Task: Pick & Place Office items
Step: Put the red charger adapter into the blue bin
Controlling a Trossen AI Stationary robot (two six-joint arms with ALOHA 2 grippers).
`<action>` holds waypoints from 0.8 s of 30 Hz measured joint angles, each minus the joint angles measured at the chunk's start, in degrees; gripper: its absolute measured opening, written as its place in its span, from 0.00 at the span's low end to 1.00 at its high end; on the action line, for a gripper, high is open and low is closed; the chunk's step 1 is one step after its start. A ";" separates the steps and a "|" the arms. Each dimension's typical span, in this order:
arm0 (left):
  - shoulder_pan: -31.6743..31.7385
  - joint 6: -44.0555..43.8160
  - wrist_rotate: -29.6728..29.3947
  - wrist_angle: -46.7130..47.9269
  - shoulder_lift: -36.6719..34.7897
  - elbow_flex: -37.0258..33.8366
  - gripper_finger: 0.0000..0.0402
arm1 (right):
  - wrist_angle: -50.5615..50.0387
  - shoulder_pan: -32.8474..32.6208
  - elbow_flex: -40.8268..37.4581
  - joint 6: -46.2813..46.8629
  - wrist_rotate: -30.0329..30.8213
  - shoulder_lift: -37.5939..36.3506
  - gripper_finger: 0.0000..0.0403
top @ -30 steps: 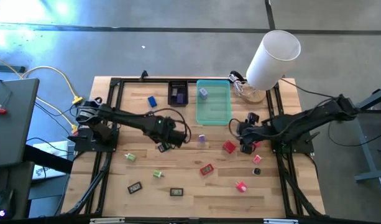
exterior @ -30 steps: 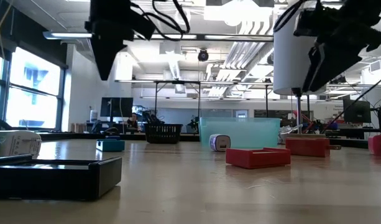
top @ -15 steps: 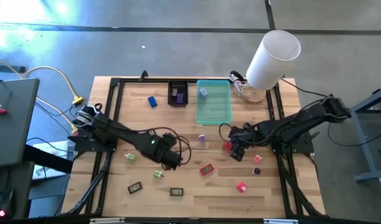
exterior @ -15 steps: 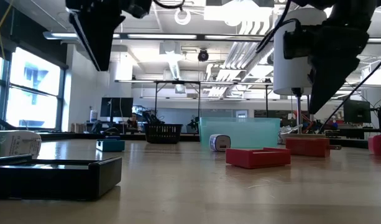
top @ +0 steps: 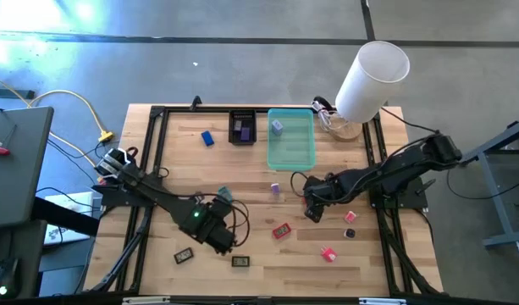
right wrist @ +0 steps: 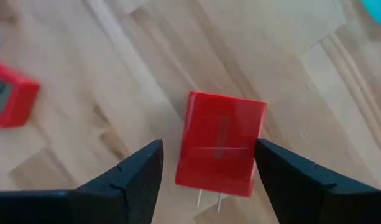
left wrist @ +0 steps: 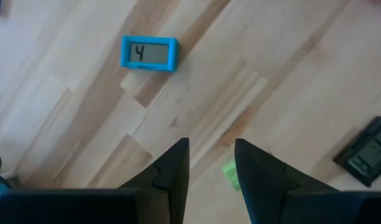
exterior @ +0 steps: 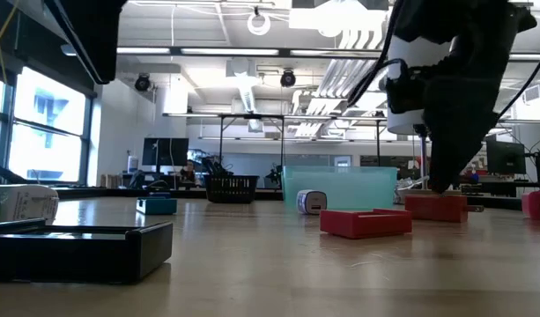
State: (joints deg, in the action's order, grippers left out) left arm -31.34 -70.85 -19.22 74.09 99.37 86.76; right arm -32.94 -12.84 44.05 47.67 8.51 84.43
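Red plug (right wrist: 219, 144) between spread right fingers (right wrist: 131, 180), untouched, prongs toward wrist; left fingers (left wrist: 172, 173) parted.

The room is bright, lit evenly by long ceiling lamps (exterior: 252, 53) well above both grippers and by daylight through the tall window (exterior: 40, 110). White glare washes the grey floor (top: 64, 25) far beyond the left gripper (top: 217, 240). The red rectangular plastic plug (right wrist: 220, 143) between the right gripper's fingers (right wrist: 134, 180) casts only a soft shadow; those fingers look blurred, close to the lens.
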 joint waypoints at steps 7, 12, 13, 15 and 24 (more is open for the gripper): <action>-0.69 0.51 -0.81 -3.73 0.02 0.00 0.30 | 1.31 1.69 -0.04 0.71 -0.43 4.14 0.60; -0.67 1.49 -1.29 -7.56 0.02 0.00 0.30 | 3.26 1.74 0.18 -0.34 -0.61 8.38 0.60; -0.67 1.97 -1.30 -8.29 0.02 0.00 0.30 | 3.46 1.74 0.20 -1.06 -0.52 8.83 0.60; -0.67 2.82 -1.26 -9.54 0.02 0.00 0.30 | 3.63 1.73 0.28 -1.89 -0.45 9.72 0.60; 0.60 8.44 3.93 -10.06 0.02 0.00 0.30 | 3.64 1.45 0.13 -3.38 0.80 9.68 0.55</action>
State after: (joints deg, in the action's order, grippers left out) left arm -30.74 -62.41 -15.29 64.03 99.39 86.76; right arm -29.30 -11.40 44.18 44.29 9.31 94.10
